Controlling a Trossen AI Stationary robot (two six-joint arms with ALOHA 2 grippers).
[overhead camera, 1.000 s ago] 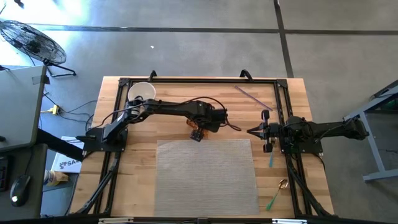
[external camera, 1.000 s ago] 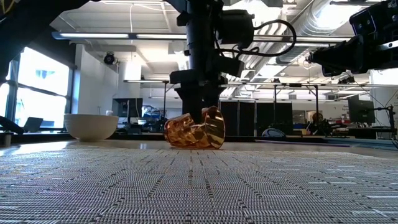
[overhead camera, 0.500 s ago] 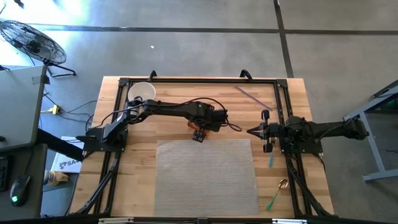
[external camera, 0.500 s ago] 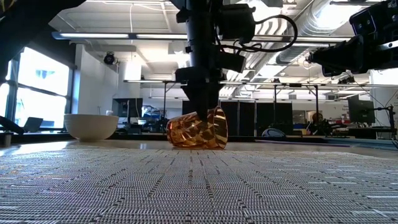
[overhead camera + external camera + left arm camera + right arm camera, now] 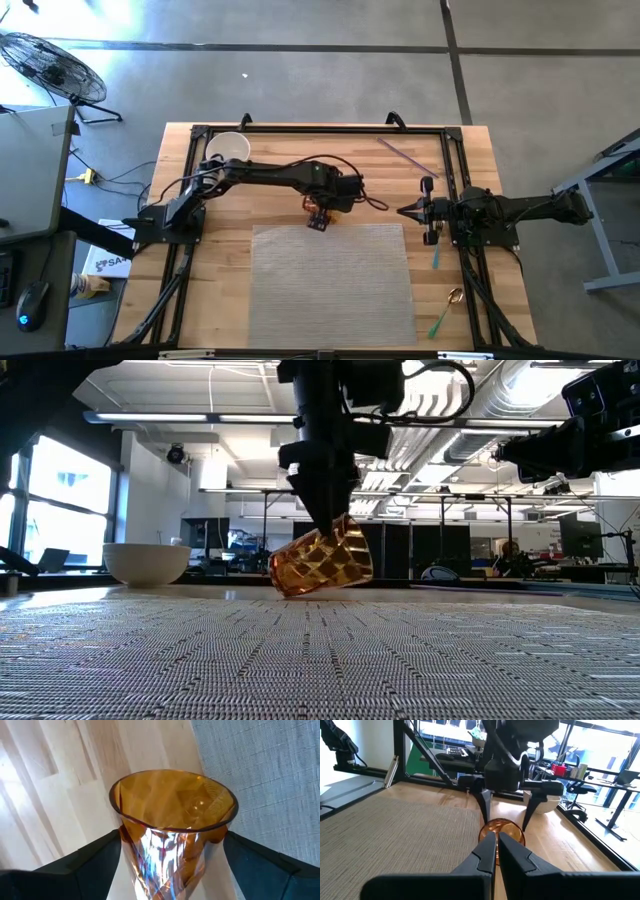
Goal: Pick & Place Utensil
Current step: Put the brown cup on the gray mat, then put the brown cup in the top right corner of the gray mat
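Note:
An amber faceted glass cup [image 5: 322, 563] hangs tilted just behind the grey woven mat [image 5: 330, 280], its rim turned toward the table's right. My left gripper [image 5: 318, 214] comes down on it from above and is shut on it. My right gripper [image 5: 402, 211] waits shut and level at the table's right side, holding nothing; its wrist view shows its fingers [image 5: 497, 841] together, with the cup [image 5: 503, 831] beyond them. Thin utensils lie on the wood at the right: a purple one [image 5: 408, 157] and two teal ones [image 5: 436, 258] [image 5: 437, 322]. My left gripper pinches the cup between its two fingers, one on each opposite side of the wall [image 5: 121, 837] just below the rim. The fingers [image 5: 325, 520] point steeply down and lie across the cup. The cup is tipped with its rim end raised. Whether its base edge [image 5: 287, 590] touches the table, I cannot tell.
A white bowl [image 5: 228, 148] stands at the far left of the table. A small gold object [image 5: 455, 296] lies near the right edge. A black frame [image 5: 320, 130] runs around the working area.
My left gripper has risen a little and rolled at the wrist. The cup, which lay on its side on the table, is now tipped, its rim end lifted while its base end stays low.

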